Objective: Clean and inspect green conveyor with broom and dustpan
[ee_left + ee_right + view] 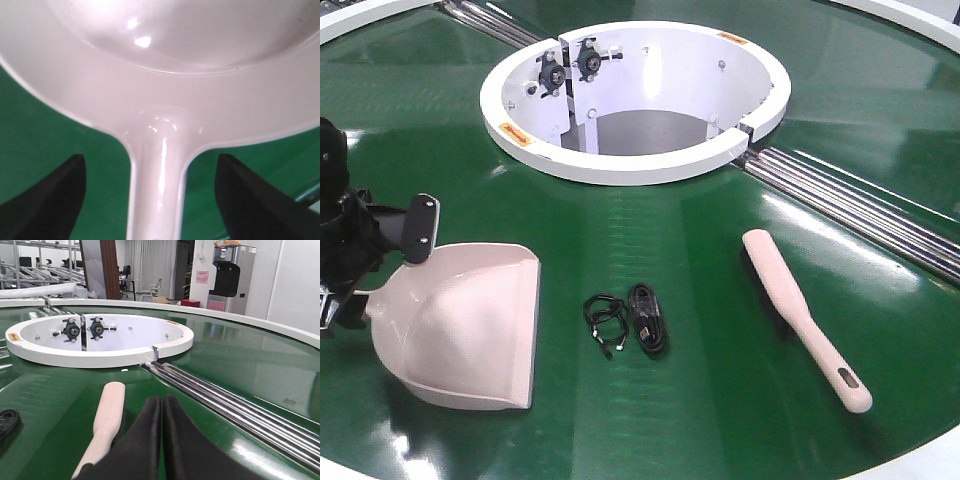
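Note:
The pale pink dustpan (470, 325) lies on the green conveyor (670, 230) at the left, open edge facing right. My left gripper (378, 275) is at its handle end. In the left wrist view the dustpan handle (157, 190) runs between the dark fingers (47, 200) of the left gripper (151, 159), with green showing on both sides, so it is open. The slim broom (803, 315) lies at the right, handle toward the front edge. My right gripper (162, 401) is shut and empty, just right of the broom (107, 415). It is outside the front view.
A coiled black cable (632, 320) lies between dustpan and broom. The white central ring (640, 160) rises behind them. Silver rails (860, 205) run from the ring to the right, close beside my right gripper (235, 405). The white outer rim (930, 455) is at the front right.

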